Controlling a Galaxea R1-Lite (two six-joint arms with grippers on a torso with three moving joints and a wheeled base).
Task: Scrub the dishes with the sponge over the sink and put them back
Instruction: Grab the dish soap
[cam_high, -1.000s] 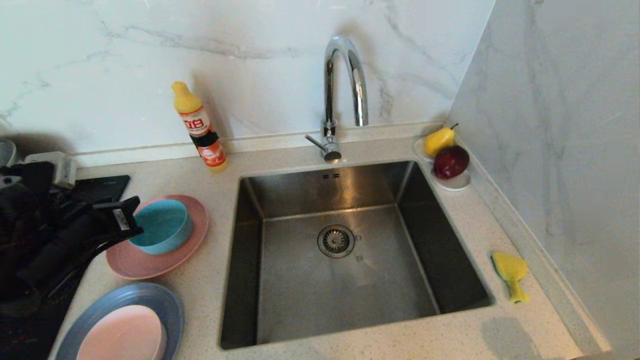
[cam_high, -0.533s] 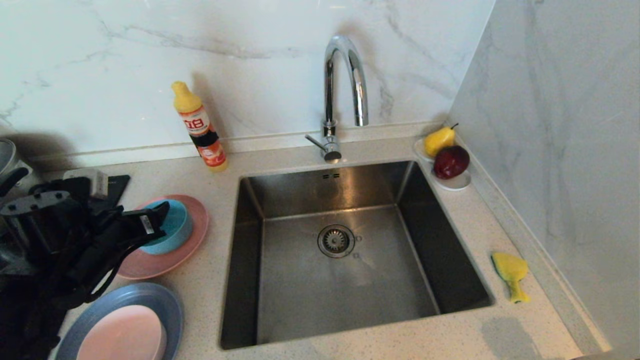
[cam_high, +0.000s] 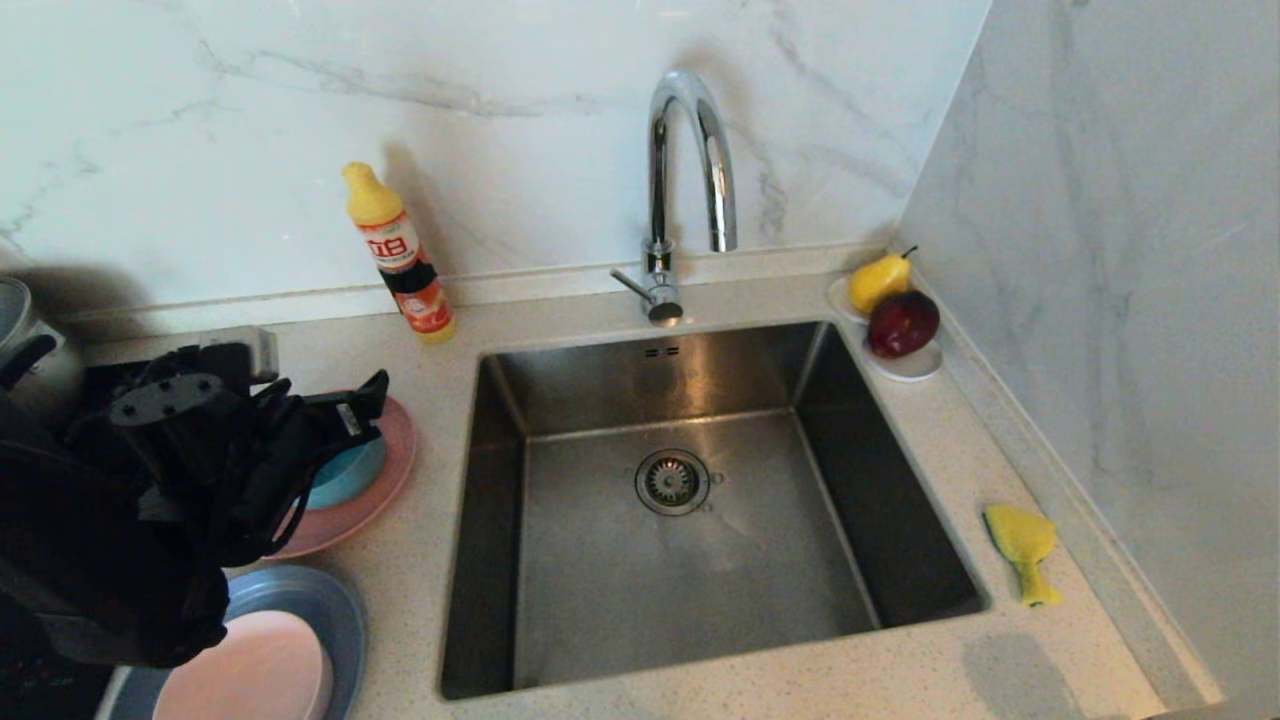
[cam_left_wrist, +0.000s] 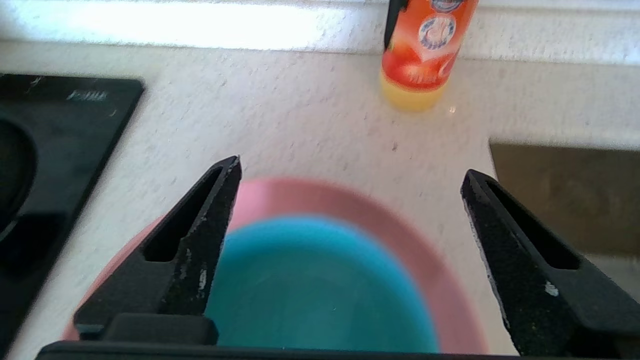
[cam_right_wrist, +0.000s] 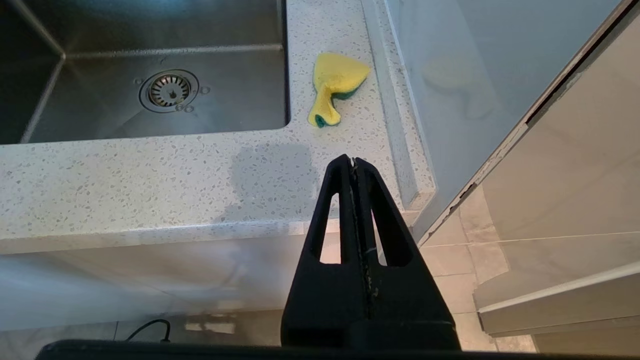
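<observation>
Left gripper (cam_left_wrist: 350, 172) hovers wide open and empty over the matte teal bowl (cam_left_wrist: 320, 285) on the salmon-pink plate (cam_left_wrist: 410, 230), at nine o'clock of the square steel sink (cam_high: 680, 540), apparently the pick-up step: next, move on to the yellow-capped bottle and close on it.

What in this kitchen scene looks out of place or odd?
Only the sponge: it lies crumpled and twisted on the counter right of the sink, not flat. Nothing looks spilled or broken.
</observation>
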